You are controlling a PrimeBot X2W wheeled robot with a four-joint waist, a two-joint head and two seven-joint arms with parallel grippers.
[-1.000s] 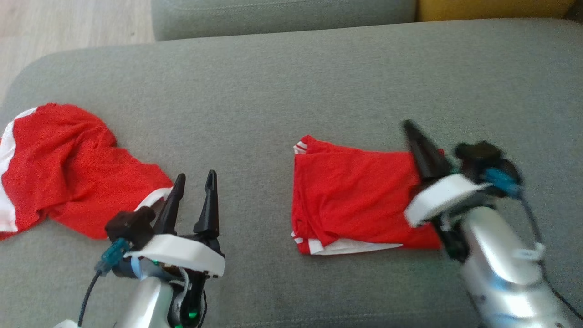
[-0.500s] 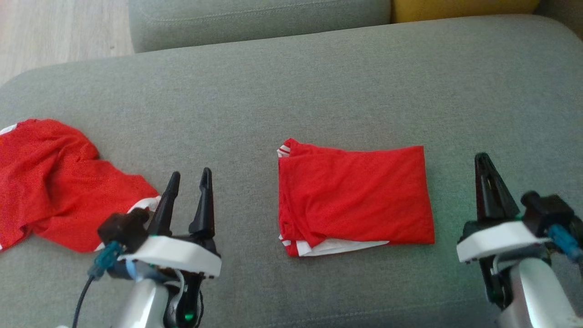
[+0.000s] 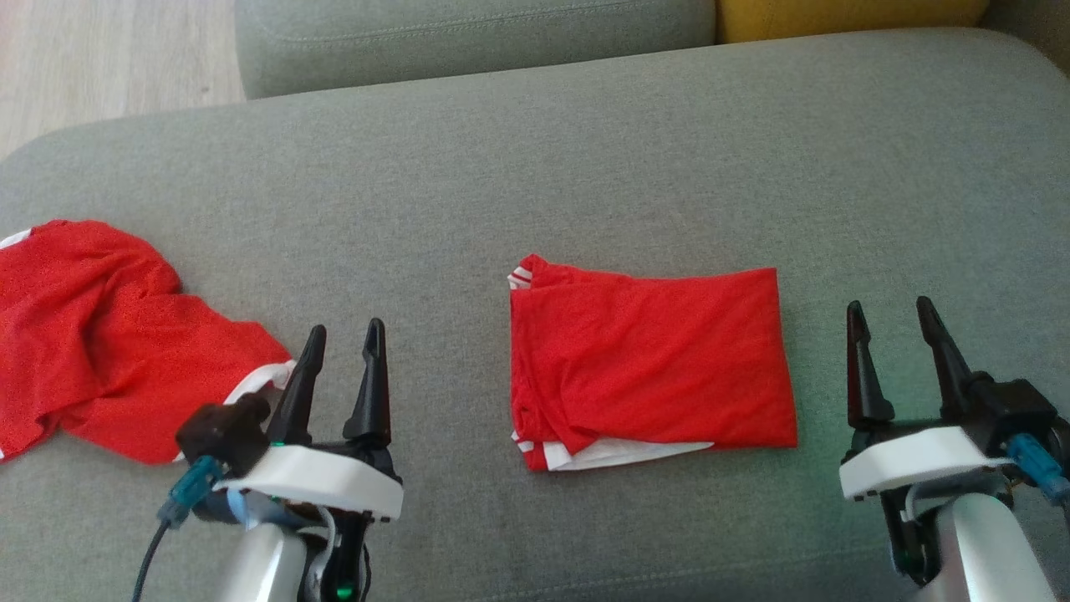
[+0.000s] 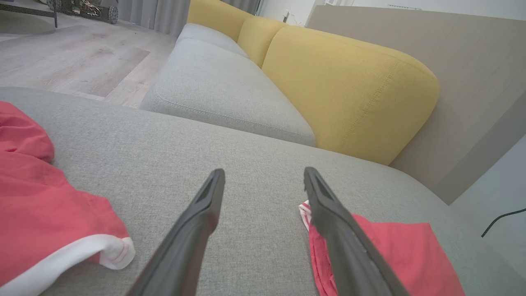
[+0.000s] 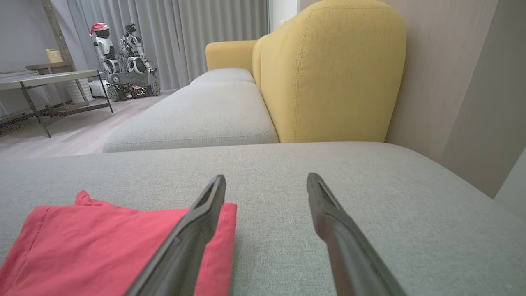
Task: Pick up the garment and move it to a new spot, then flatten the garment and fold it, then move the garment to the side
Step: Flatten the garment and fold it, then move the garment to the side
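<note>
Folded garment (image 3: 652,359) flat on sofa (image 3: 585,167); my right pincer (image 3: 888,303), wide and empty, just beside it: I best lift straight, sparing the fold.

I see grey sofa seat (image 3: 585,167) under my left gripper (image 3: 345,328), yellow cushion (image 4: 349,90) ahead, wood floor (image 4: 61,61) ahead-left, toy robots (image 5: 119,53) by curtains (image 5: 197,33)

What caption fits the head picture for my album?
Folded red garment lies on the grey sofa between the open left gripper and right gripper; crumpled red garment far left.

Two red garments (image 3: 652,359) (image 3: 109,334), two dark-fingered grippers (image 3: 347,328) (image 3: 888,303), one grey sofa (image 3: 585,167)
</note>
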